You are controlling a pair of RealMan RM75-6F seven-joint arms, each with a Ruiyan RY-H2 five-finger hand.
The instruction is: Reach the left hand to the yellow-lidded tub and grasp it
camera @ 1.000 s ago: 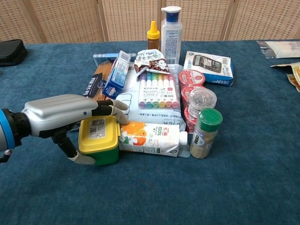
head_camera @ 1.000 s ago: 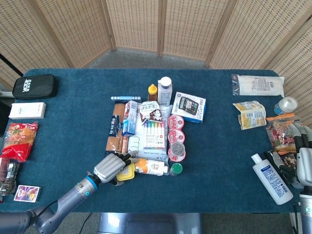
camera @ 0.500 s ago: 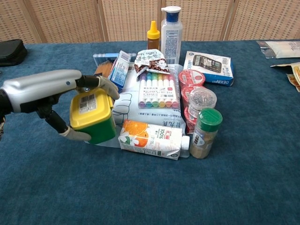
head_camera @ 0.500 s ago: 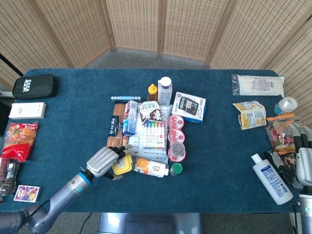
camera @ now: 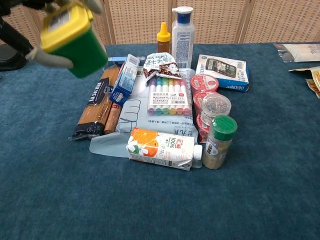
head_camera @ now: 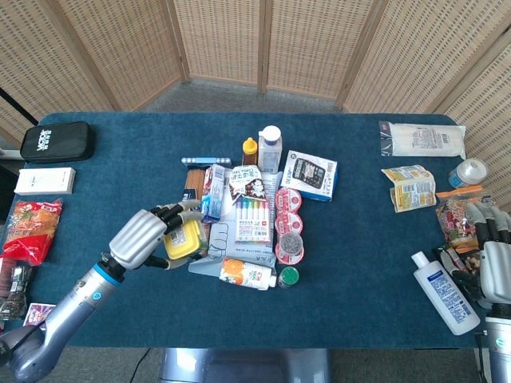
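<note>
My left hand [head_camera: 142, 238] grips the yellow-lidded tub [head_camera: 182, 239] and holds it in the air above the table. In the chest view the green tub with its yellow lid [camera: 70, 37] hangs tilted at the top left, with only the fingers [camera: 47, 57] of that hand showing under and over it. My right hand [head_camera: 497, 263] is held above the table's far right edge, beside a white bottle; its fingers lie loosely with nothing in them.
Below the tub lie spaghetti packs [camera: 95, 107], a blue box [camera: 125, 78], an orange juice carton [camera: 160, 148], a marker set [camera: 169, 92], red-lidded cups [camera: 207, 95] and a green-capped jar [camera: 220, 142]. Snack bags [head_camera: 28, 231] sit at the left edge.
My left hand has lifted the tub off the table beside the juice carton and carried it up and to the left, away from the carton. The right hand has not moved.
</note>
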